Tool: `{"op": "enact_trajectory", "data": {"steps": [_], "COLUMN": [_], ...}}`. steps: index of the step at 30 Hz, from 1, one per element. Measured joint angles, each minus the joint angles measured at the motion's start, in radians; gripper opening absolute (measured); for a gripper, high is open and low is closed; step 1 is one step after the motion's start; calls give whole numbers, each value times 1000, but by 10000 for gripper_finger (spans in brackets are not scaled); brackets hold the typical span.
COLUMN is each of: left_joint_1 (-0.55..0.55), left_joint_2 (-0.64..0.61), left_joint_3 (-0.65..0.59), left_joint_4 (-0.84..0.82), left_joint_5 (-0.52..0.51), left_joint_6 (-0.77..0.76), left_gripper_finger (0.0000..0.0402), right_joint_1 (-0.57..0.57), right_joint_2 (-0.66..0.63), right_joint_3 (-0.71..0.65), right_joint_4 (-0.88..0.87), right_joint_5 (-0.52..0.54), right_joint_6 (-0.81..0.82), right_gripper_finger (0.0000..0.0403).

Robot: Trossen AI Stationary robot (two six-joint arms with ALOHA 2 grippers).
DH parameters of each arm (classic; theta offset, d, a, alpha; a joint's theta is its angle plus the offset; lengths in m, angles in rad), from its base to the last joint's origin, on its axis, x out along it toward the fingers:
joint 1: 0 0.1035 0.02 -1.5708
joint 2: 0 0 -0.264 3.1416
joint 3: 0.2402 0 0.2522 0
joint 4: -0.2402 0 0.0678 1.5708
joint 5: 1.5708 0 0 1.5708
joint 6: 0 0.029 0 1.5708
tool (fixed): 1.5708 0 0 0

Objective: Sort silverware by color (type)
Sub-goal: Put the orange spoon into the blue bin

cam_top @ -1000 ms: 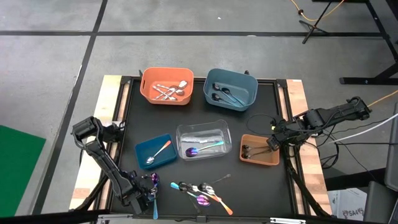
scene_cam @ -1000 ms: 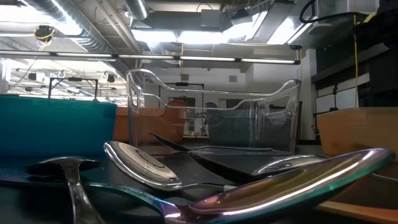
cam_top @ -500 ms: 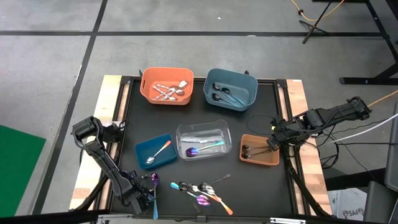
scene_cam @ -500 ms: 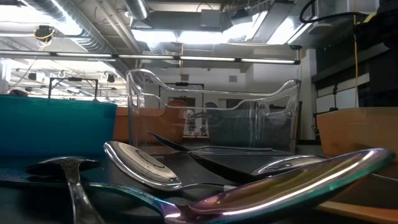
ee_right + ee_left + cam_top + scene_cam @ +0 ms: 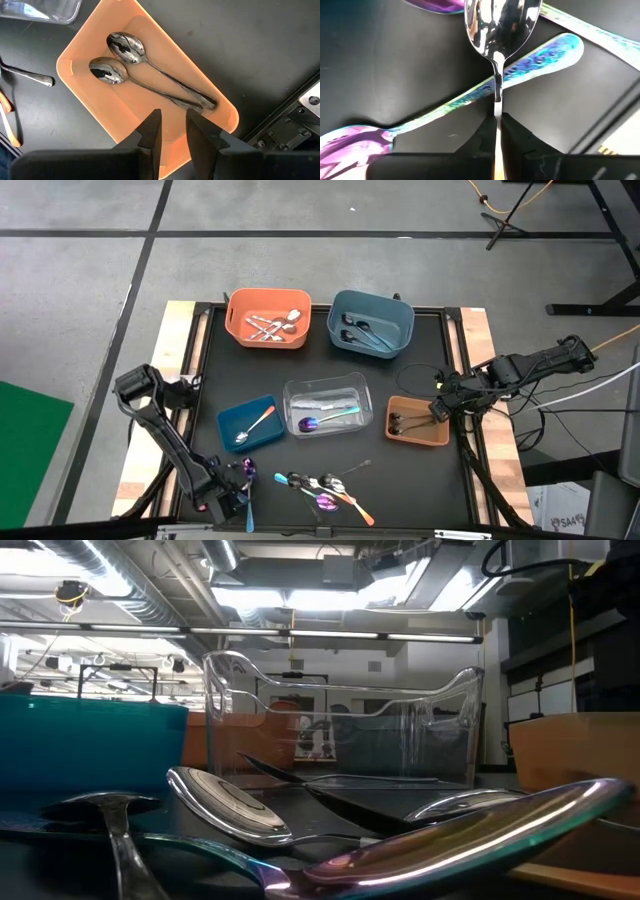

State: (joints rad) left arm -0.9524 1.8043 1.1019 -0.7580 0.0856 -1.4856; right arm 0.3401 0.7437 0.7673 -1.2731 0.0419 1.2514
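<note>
Little has changed from above over the last second: my left end effector (image 5: pixel 228 498) sits at the desk's (image 5: pixel 420 390) near-left corner, only the arm's elbow having drifted a touch outward, and the loose silverware pile (image 5: pixel 325 488) lies as it did. I judge the pick is made but the lift not begun. My right end effector (image 5: pixel 437 408) waits beside the brown bin (image 5: pixel 417 421), above its two dark spoons.

Low down, nothing has shifted: an iridescent spoon (image 5: pixel 470 835) and a silver one (image 5: pixel 225 805) lie in front of the clear bin (image 5: pixel 340 725), with the blue bin (image 5: pixel 90 745) alongside.

From my left wrist, the fingers (image 5: pixel 517 137) are closed on the handle of a silver spoon (image 5: pixel 500 22), which crosses over an iridescent handle (image 5: pixel 540 62); that piece underneath could drag when I lift.

From my right wrist, the fingers (image 5: pixel 150 132) stand slightly apart, holding nothing, over the two dark spoons (image 5: pixel 125 47).
</note>
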Motion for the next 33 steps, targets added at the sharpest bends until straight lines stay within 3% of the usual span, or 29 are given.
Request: {"op": "enact_trajectory", "data": {"steps": [8, 14, 18, 23, 28, 33], "left_joint_1": [1, 8, 35, 87, 162, 262], "left_joint_2": [-46, -112, -153, -189, -197, -197], "left_joint_3": [0, 1, 2, 2, 3, 3], "left_joint_4": [44, 99, 155, 284, 512, 719], "left_joint_5": [-23, -118, -284, -598, -902, -1006], "left_joint_6": [0, 0, 3, 79, 395, 740], "left_gripper_finger": [2, 2, 2, 2, 2, 2], "right_joint_1": [0, 0, 0, 0, 0, 0], "right_joint_2": [0, 0, 0, 7, 64, 166], "right_joint_3": [0, 0, 0, 0, 0, 0], "right_joint_4": [6, 101, 252, 510, 820, 1132], "right_joint_5": [0, 0, 1, 54, 147, 148], "right_joint_6": [0, -9, -80, -231, -457, -628], "right_gripper_finger": [76, 76, 76, 76, 76, 76]}}
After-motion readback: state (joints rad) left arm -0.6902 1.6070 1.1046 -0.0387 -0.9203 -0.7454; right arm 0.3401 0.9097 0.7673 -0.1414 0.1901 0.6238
